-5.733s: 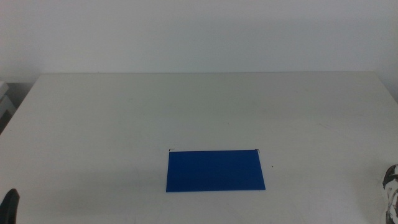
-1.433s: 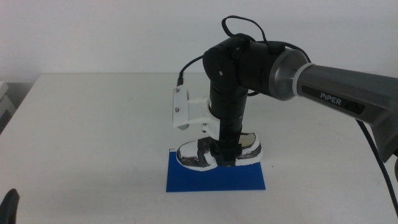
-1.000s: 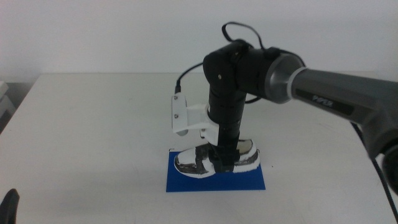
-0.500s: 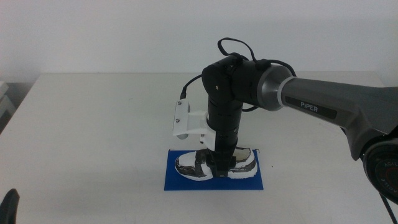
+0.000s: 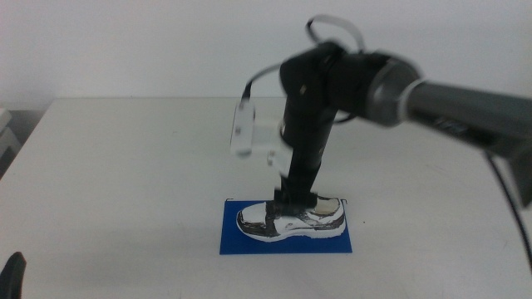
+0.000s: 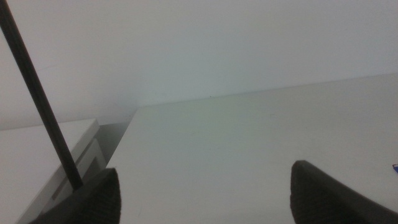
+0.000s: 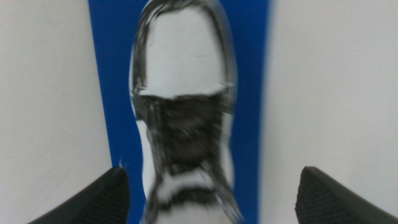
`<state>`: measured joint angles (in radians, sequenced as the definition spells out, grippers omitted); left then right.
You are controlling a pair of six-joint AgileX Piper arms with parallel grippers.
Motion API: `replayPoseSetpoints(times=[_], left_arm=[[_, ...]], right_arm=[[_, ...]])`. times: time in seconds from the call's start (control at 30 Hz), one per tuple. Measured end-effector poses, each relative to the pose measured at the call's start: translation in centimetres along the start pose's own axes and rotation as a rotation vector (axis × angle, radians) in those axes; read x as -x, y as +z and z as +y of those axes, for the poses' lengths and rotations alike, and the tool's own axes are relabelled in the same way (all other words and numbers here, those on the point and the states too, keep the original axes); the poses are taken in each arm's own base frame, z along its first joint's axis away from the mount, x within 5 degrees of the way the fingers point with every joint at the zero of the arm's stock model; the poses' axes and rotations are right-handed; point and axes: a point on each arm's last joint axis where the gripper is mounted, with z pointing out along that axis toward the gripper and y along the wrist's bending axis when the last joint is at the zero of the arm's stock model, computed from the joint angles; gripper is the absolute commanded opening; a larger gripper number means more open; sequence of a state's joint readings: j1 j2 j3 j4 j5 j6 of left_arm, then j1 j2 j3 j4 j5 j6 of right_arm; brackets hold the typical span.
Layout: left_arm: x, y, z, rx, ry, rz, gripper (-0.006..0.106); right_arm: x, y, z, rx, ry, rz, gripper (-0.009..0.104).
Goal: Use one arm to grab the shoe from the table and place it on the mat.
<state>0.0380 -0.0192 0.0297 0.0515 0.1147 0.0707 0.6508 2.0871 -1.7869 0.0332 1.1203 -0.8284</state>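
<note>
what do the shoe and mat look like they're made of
Shoe: seemingly glossy synthetic or leather-like upper, judging by bright highlights on its white, black and grey patches; the sole looks like white rubber or foam. Mat: thin, flat, uniformly blue sheet with a matte look, perhaps foam, rubber or card; the views cannot settle which.
</note>
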Motion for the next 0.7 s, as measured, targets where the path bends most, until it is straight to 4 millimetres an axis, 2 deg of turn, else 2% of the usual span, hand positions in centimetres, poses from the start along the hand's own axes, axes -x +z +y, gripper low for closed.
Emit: replayPoseSetpoints(times=[0.17,0.33,0.47,0.57,0.63,0.7], left_arm=[[0.0,0.0,0.0,0.0,0.0,0.0,0.094],[0.0,0.0,0.0,0.0,0.0,0.0,0.094],[0.0,0.0,0.0,0.0,0.0,0.0,0.094],[0.0,0.0,0.0,0.0,0.0,0.0,0.094],[0.0,0.0,0.0,0.0,0.0,0.0,0.094],[0.0,0.0,0.0,0.0,0.0,0.0,0.094]], right_arm=[[-1.5,-7.2,-0.5,-0.157,0.182,-0.112,0.075],[-5.7,-13.0,-0.2,-0.334,0.584,-0.285,0.074],[-10.0,-15.6,1.6,-0.424,0.825,-0.44,0.074],[-13.7,-17.4,4.0,-0.51,0.939,-0.549,0.074],[-16.1,-17.7,5.9,-0.567,0.979,-0.601,0.074],[-17.9,-17.2,7.9,-0.605,0.998,-0.639,0.074]])
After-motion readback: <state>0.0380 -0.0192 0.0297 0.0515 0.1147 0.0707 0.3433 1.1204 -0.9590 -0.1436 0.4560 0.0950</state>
